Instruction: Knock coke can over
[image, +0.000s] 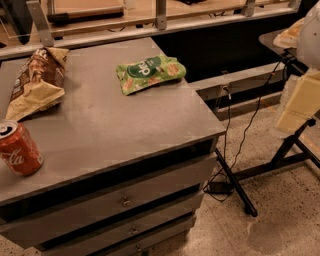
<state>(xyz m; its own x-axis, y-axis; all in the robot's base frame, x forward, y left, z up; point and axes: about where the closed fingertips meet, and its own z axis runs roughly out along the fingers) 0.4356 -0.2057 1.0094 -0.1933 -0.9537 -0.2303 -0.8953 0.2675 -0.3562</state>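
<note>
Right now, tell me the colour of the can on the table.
Coke can: red, white script, silver top, in the camera view. Pincer far right.

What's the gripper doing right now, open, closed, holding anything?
Gripper: at the right edge, off the table, far from the coke can; fully open.

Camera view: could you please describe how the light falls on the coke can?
Camera view: warm, dim light; the coke can stands evenly lit on the grey cabinet top, the drawer gaps below fall in deep shadow, and the gripper hangs pale at the right edge.
</note>
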